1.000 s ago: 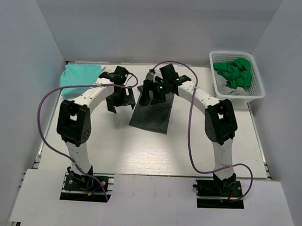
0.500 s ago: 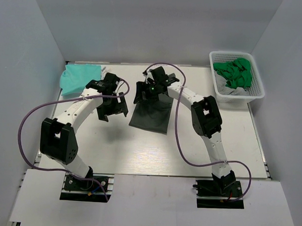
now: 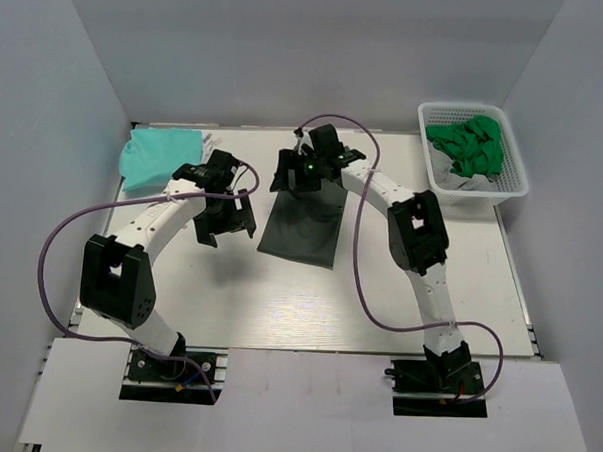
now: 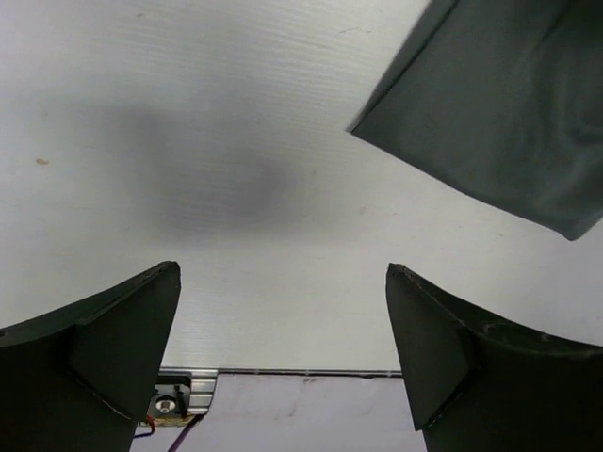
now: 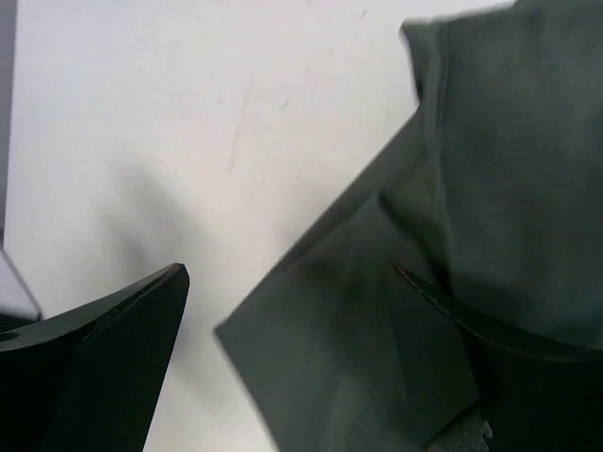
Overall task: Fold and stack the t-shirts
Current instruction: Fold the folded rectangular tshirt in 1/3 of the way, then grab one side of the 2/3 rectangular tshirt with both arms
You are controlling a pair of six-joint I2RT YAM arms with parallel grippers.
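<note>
A dark grey-green t-shirt (image 3: 306,226) lies folded flat in the middle of the table, also seen in the left wrist view (image 4: 509,104) and the right wrist view (image 5: 452,282). My right gripper (image 3: 296,176) hovers open over its far left corner (image 5: 226,331). My left gripper (image 3: 227,223) stands open just left of that shirt, over bare table (image 4: 236,188). A light mint-teal t-shirt (image 3: 156,156) lies folded at the far left. Bright green (image 3: 470,143) and pale grey (image 3: 454,178) t-shirts sit bunched in the basket.
A white mesh basket (image 3: 519,180) stands at the far right corner. Grey walls close in the table on three sides. Purple cables loop from both arms. The table's near edge rail (image 4: 301,373) shows between the left fingers.
The right gripper moved left and slightly back to the dark shirt's far left corner. The left arm swung down and left earlier, then held almost still. The shirts have not moved.
</note>
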